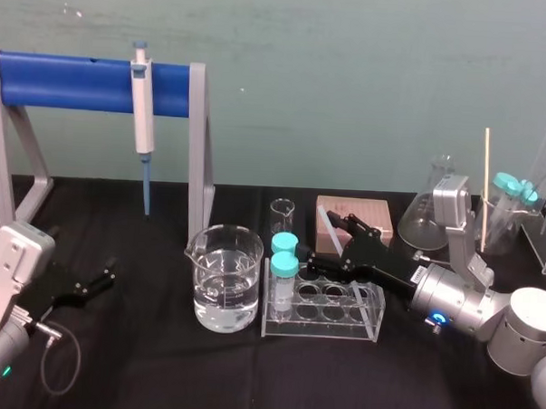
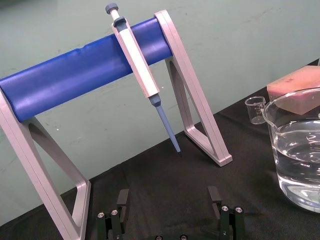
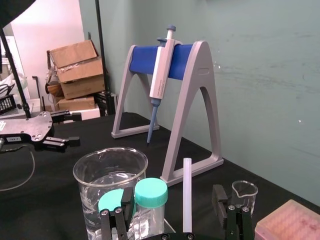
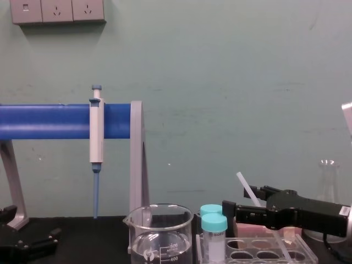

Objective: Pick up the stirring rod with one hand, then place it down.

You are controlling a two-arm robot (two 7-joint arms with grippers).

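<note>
A black-clothed table [image 1: 140,353] is standing against a teal wall [image 1: 369,73]. The stirring rod [image 4: 246,188], thin and milky-clear, is slanting up out of the clear tube rack [image 1: 331,327]. The right hand [image 1: 333,242] is hovering over it, fingers spread either side, not clasping. The left hand [image 1: 102,283] is lying released at the table's left. The right wrist view is showing cardboard boxes [image 3: 75,70]; the chest view, wall sockets [image 4: 58,11].
</note>
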